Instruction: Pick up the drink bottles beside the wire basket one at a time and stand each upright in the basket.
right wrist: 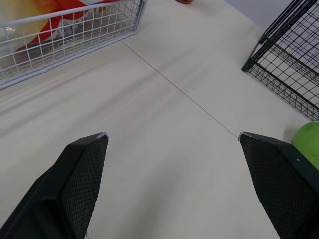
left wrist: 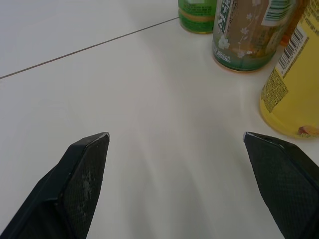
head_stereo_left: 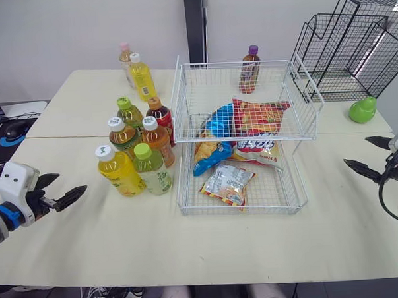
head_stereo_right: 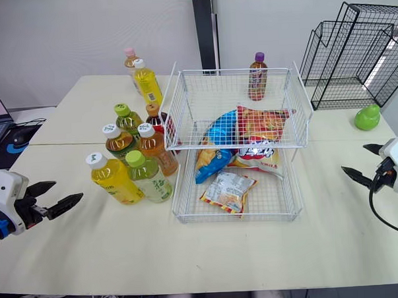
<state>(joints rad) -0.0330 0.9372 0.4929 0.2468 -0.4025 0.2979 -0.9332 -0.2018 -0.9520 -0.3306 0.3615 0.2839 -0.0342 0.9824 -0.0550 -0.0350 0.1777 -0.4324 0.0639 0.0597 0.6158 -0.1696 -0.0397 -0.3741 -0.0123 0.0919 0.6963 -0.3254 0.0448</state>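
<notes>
**Six bottles stood beside wire basket, both grippers spread and empty**

Six drink bottles stood upright in a tight cluster on the pale table, just left of the two-tier wire basket. At the front were a yellow bottle and a pale green-capped bottle. Behind them stood an amber bottle and a brown white-capped bottle, and behind those a green bottle and a dark red bottle close against the basket's side. Two more bottles stood farther back near the table's far edge. A purple-capped bottle stood upright at the basket's rear; whether it was inside the upper tier or behind it could not be told.

The left gripper was held low at the table's near left edge, its two black fingers wide apart and pointed toward the cluster. Its wrist camera showed bare tabletop between the fingers and the yellow bottle just beyond one fingertip. The right gripper was held over the right side of the table, its fingers likewise splayed and aimed toward the basket, well apart from it.

Snack bags lay in the lower tier. Black wire trays and a green pear-shaped object stood at the far right.
</notes>
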